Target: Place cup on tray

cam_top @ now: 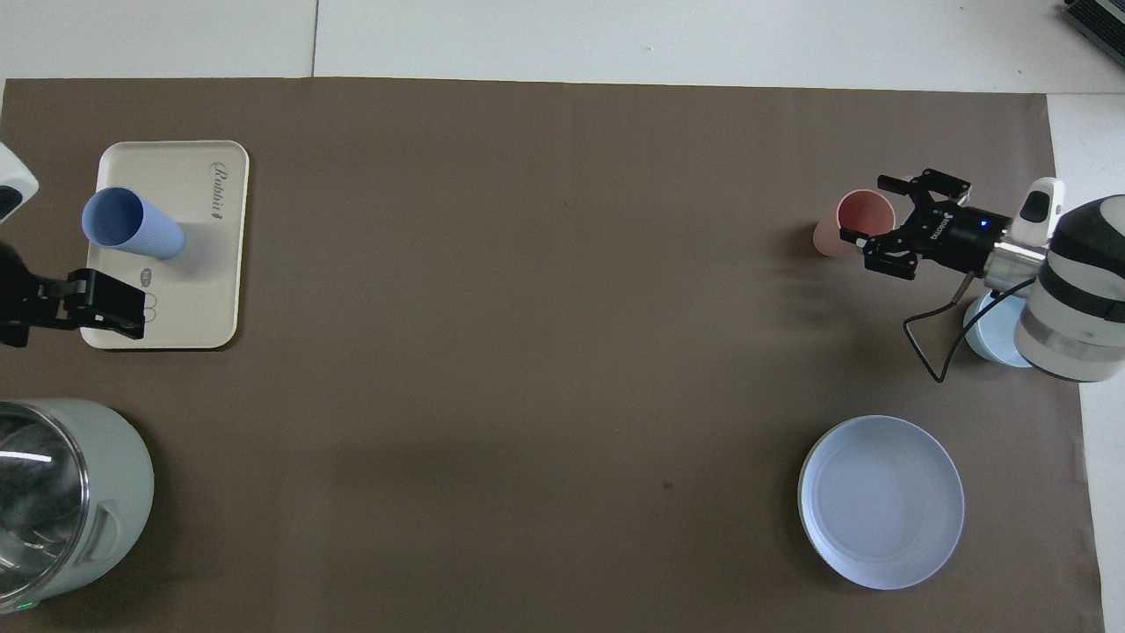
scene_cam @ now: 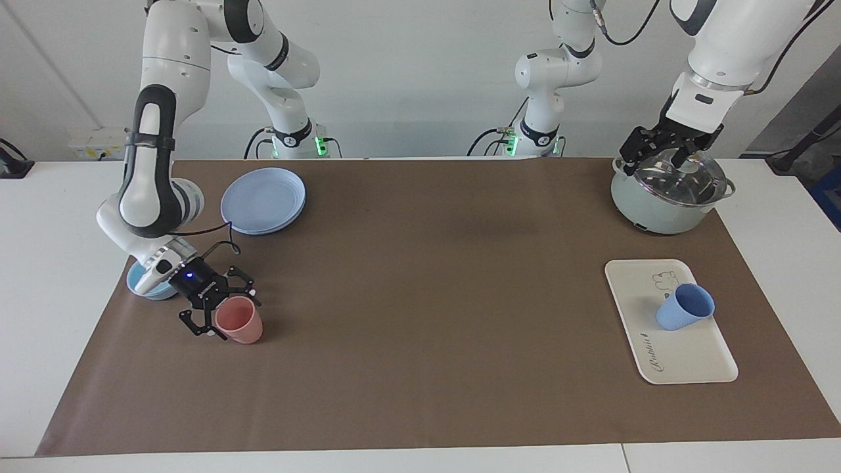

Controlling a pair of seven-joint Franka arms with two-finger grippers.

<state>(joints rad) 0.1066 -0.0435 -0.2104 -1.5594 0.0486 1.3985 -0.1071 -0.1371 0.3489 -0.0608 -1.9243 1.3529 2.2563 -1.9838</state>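
Note:
The periwinkle-blue cup stands on the cream tray, at the left arm's end of the table. My left gripper hangs open and empty, high over the tray's pot-side end, well clear of the cup. My right gripper is low at the right arm's end of the table. It is open, with one finger on either side of a pink cup that rests on the mat.
A pale green pot with a glass lid sits nearer to the robots than the tray. A round blue plate and a light-blue bowl lie near the right arm.

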